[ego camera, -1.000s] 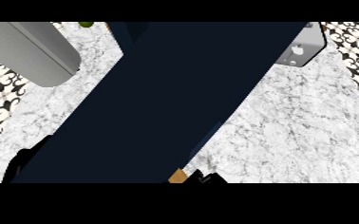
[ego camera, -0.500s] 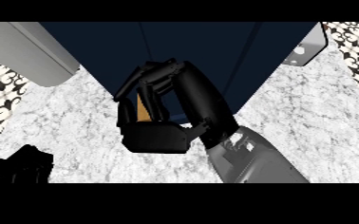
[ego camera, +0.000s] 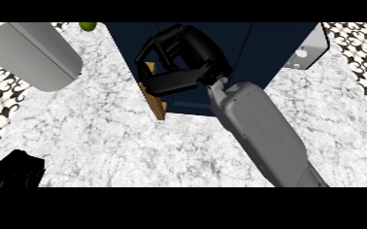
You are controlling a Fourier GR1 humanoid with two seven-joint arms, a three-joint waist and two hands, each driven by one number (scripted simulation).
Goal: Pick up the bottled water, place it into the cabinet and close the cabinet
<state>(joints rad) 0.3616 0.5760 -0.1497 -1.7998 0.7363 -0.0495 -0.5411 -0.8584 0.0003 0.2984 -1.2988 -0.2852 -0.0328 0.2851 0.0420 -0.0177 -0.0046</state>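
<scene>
The dark navy cabinet (ego camera: 279, 63) fills the top middle of the head view. Its door's wooden handle (ego camera: 156, 102) shows at the cabinet's left side. My right hand (ego camera: 188, 53) is up against that side, with its fingers and thumb curled round the wooden handle of the door. The grey right forearm (ego camera: 261, 136) runs down to the lower right. Low in the left corner my left hand (ego camera: 19, 171) rests with relaxed fingers, apart from everything. No bottled water shows in this view.
A large grey rounded appliance (ego camera: 36, 53) lies at the upper left on the white marble counter (ego camera: 114, 145). Behind it sits a small green object (ego camera: 87, 26). A grey metal object (ego camera: 309, 51) stands just right of the cabinet.
My right hand has moved up from the lower edge to the cabinet's left side. The cabinet's dark front has shrunk back from covering most of the counter.
</scene>
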